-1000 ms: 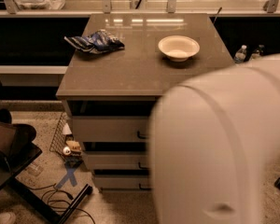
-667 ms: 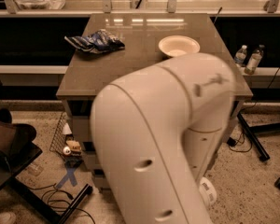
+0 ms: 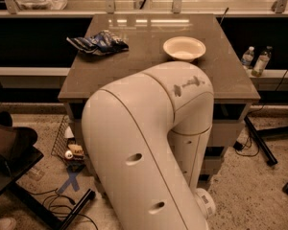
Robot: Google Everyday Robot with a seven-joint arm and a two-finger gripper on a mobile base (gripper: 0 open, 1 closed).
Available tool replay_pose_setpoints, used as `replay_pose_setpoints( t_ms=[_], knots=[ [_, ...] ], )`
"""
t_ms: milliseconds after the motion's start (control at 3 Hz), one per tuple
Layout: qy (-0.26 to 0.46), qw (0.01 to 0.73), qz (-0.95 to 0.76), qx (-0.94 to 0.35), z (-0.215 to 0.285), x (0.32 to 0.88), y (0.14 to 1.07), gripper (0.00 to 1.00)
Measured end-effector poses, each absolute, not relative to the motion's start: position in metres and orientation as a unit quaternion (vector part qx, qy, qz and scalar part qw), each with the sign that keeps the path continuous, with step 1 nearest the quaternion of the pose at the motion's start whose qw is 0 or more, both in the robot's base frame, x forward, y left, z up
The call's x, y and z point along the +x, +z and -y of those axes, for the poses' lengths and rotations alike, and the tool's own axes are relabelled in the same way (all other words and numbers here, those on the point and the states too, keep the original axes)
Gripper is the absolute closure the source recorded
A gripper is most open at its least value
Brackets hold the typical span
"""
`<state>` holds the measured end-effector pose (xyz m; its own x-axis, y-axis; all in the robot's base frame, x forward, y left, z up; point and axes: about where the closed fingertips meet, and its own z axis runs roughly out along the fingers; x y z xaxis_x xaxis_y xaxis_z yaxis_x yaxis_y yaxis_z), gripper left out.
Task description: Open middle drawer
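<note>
Cream-coloured plastic robot arm [image 3: 144, 147] fills our foreground, hiding our gripper; we cannot tell its grasp. Right of it shows a sliver of the pale grey-beige middle drawer [image 3: 212, 166], under the brown square tabletop [image 3: 149, 37].

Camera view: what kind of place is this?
Probably a lab or office workspace: a drawer cabinet with a bowl and snack bag on top, loose cables on the floor. The gripper is not in view.
</note>
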<state>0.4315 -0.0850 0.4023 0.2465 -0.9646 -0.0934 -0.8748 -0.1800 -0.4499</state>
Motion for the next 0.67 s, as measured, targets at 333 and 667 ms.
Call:
replay_pose_setpoints(
  t_ms=[333,667],
  knots=[
    [-0.098,0.191,-0.611,-0.762,0.083,0.440,0.388,0.00],
    [-0.092,0.167,-0.623,-0.758,0.078,0.468,0.368,0.00]
  ],
)
